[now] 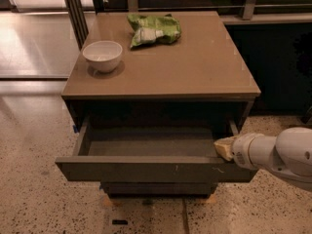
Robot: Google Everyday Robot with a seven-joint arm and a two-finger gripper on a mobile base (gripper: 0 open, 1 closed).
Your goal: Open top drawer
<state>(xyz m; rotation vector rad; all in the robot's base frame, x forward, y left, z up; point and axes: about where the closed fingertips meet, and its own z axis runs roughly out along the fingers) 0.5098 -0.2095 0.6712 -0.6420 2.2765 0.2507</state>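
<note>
The top drawer (146, 169) is the widest dark grey-brown front, with small pale scratches right of centre. It stands pulled well out of the cabinet, and its grey-brown inside (151, 143) shows bare. My gripper (223, 149) comes in from the right on a white arm (278, 156). Its pale tip sits at the drawer's right end, just behind the front panel's top edge. Two narrower drawer fronts (158, 188) lie below, mostly hidden by the open drawer.
A white bowl (102, 55) and a green snack bag (153, 29) rest on the cabinet top (195, 67). Speckled floor surrounds the cabinet. A dark panel stands to the right and metal railing posts stand behind.
</note>
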